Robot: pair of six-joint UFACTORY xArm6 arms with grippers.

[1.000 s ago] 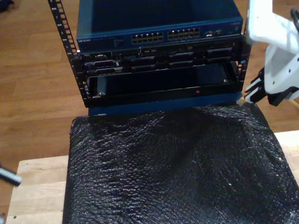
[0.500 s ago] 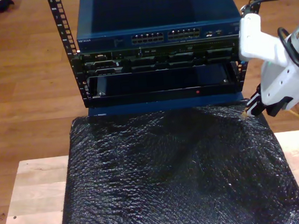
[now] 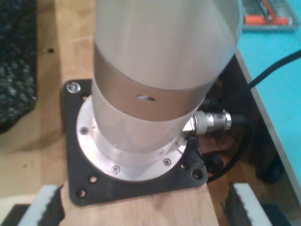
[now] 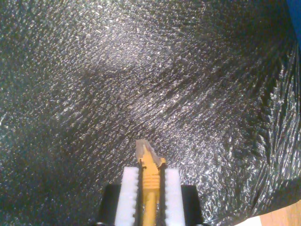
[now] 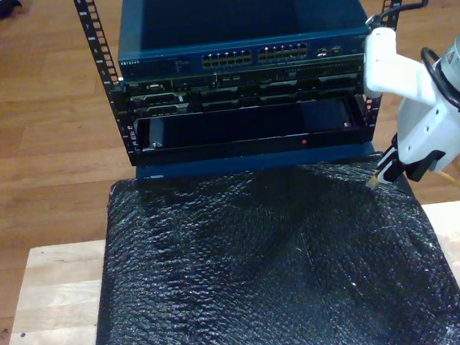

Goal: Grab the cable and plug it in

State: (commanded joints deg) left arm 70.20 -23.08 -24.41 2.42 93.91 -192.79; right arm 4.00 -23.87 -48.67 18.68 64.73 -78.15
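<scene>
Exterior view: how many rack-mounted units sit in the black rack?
2: the blue network switch on top and a dark unit directly beneath; the bay below looks open, though more may be hidden.

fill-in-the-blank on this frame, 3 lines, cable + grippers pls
1. My second gripper is shut on the ____.
2. The plug points out past the white fingers over the black ____ sheet.
3. In the exterior view, the blue switch sits on ____ of the rack.

Missing words: cable; bubble-wrap; top
</scene>
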